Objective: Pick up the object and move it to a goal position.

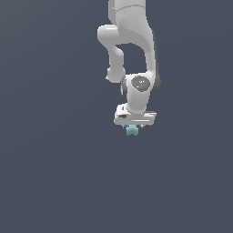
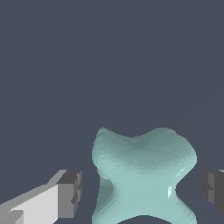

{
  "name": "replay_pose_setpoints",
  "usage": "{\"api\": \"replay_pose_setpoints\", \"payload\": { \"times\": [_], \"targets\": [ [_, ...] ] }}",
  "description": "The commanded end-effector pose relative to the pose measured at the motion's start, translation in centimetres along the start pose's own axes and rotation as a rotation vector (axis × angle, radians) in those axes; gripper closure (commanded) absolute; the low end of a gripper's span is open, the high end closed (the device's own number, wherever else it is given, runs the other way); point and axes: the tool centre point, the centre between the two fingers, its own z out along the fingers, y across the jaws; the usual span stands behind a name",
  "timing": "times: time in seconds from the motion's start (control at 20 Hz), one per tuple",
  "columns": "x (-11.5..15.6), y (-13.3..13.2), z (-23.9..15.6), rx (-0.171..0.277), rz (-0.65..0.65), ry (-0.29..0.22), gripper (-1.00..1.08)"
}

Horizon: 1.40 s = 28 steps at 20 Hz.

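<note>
The object is a small teal star-shaped piece (image 1: 132, 130) with stubby points, seen just under the white gripper (image 1: 133, 127) in the exterior view. In the wrist view the teal piece (image 2: 142, 175) fills the space between the two dark fingertips (image 2: 70, 192), with a visible gap on each side. The jaws stand open around it and do not touch it. The white arm hangs down from the top of the exterior view, and the hand hides the upper part of the piece there.
A plain dark grey-blue surface (image 1: 54, 173) fills both views. No other objects show.
</note>
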Motion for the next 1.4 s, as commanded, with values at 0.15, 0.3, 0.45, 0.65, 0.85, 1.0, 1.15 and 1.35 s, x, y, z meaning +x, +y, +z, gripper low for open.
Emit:
{"api": "replay_pose_setpoints", "payload": {
  "times": [0.15,0.3,0.45,0.65,0.85,1.0,1.15,1.35],
  "targets": [
    [0.0,0.0,1.9,0.0,0.001,0.001,-0.92],
    [0.0,0.0,2.2,0.0,0.001,0.001,-0.92],
    [0.0,0.0,2.2,0.0,0.001,0.001,1.08],
    [0.0,0.0,2.2,0.0,0.001,0.001,1.08],
    [0.0,-0.1,2.1,0.0,0.001,0.002,1.08],
    [0.1,0.3,1.9,0.0,0.001,0.002,1.08],
    [0.3,1.2,1.5,0.0,0.001,0.002,1.08],
    [0.8,3.4,0.6,0.0,0.001,0.002,1.08]
  ]
}}
